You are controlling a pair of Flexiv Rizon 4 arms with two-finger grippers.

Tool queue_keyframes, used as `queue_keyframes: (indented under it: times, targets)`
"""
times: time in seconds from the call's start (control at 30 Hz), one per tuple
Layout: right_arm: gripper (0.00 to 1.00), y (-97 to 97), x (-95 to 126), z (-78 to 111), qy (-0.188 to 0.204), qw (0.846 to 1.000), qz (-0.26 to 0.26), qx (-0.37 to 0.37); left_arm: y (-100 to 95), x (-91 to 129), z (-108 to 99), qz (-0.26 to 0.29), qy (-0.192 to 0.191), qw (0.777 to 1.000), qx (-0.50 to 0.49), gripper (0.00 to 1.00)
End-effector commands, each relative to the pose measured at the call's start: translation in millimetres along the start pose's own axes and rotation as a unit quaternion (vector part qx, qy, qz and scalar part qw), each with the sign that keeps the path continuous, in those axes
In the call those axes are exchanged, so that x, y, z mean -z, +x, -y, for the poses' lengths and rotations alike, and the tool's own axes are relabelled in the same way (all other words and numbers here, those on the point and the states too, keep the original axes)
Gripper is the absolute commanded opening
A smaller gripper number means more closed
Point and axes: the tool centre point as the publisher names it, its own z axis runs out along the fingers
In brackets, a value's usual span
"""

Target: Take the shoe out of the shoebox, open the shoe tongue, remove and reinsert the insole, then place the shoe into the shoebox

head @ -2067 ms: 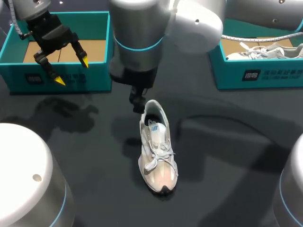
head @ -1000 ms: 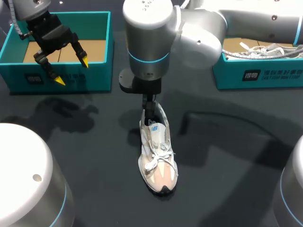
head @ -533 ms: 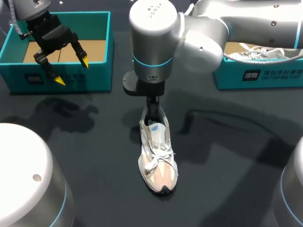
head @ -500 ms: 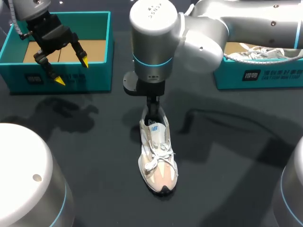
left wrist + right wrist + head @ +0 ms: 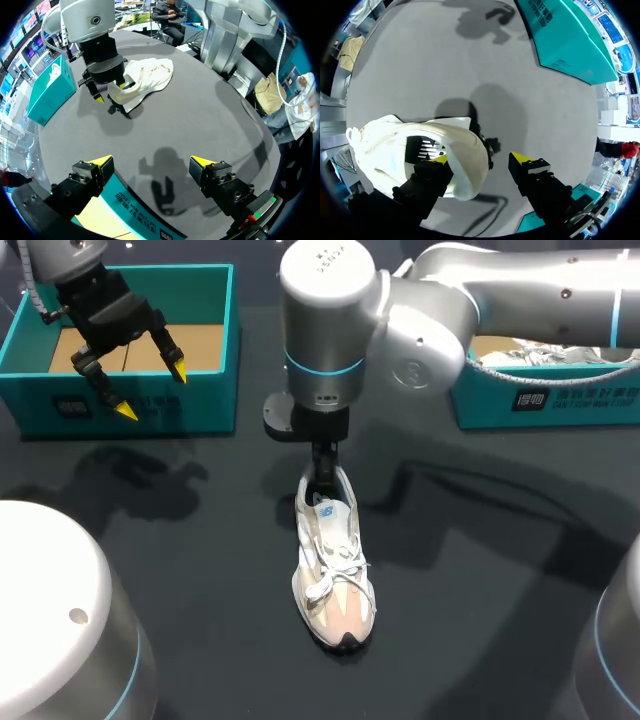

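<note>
**Head view.**
- Left gripper (image 5: 152, 390): black body with two yellow-tipped fingers spread wide, holding nothing. It hangs over the front wall of the left shoebox (image 5: 205, 400).
- Left shoebox: teal card with a bare brown floor.
- Right gripper (image 5: 322, 472): points straight down under a large silver wrist joint with a blue ring. It meets the heel opening of the shoe (image 5: 335, 560); its finger spread cannot be told from here.
- Shoe: pale cream mesh, white laces, pinkish toe with a dark tip. It lies sole down on the dark matte table (image 5: 500, 540), between the boxes, toe toward the near edge.
- Right shoebox (image 5: 560, 400): teal, holding a second shoe (image 5: 560, 355) partly covered by the right arm.

**Left wrist view.**
- Left gripper (image 5: 150, 161): fingers wide apart with only table between them. The left shoebox rim (image 5: 125, 220) is under it.
- Ahead: the shoe (image 5: 145, 80), with the right gripper (image 5: 102, 87) at its heel.
- Beyond that: the right shoebox (image 5: 50, 90).

**Right wrist view.**
- Right gripper (image 5: 480, 159): fingers apart, straddling the heel collar of the shoe (image 5: 420, 145). One finger (image 5: 432, 175) sits inside the opening. The other stands outside, with a strip of table showing between it and the heel, so nothing is clamped.
- Shoe interior: dark insole visible.
- Further ahead: the left shoebox (image 5: 570, 40), well apart from the shoe.
</note>
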Motion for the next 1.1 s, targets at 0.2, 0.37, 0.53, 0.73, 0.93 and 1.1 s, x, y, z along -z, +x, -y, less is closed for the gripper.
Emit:
queue_keyframes:
  times: [0.2, 0.37, 0.53, 0.73, 0.93, 1.1]
  targets:
    - [0.71, -1.4, -13, 0.9, -0.007, 1.0, -0.011, 0.002, -0.3, 1, 0, -0.001, -0.001, 1.0, 0.0, 1.0]
    - [0.69, -0.7, -16, 0.4, -0.008, 1.0, -0.014, 0.006, -0.3, 1, 0, -0.001, -0.001, 1.0, 0.0, 1.0]
    - [0.67, 0.3, -19, -0.6, -0.008, 1.0, -0.019, 0.009, -0.3, 1, 0, -0.001, -0.001, 1.0, 0.0, 1.0]
    - [0.48, 2.0, -22, -1.6, -0.009, 1.0, -0.024, 0.01, -0.3, 1, 0, -0.001, -0.001, 1.0, 0.0, 1.0]
    - [0.33, 4.0, -23, -1.7, -0.009, 1.0, -0.026, 0.01, -0.3, 1, 0, -0.001, -0.001, 1.0, 0.0, 1.0]
    - [0.05, 7.4, -22, -1.1, -0.01, 1.0, -0.025, 0.007, -0.3, 1, 0, -0.001, -0.001, 1.0, 0.0, 1.0]
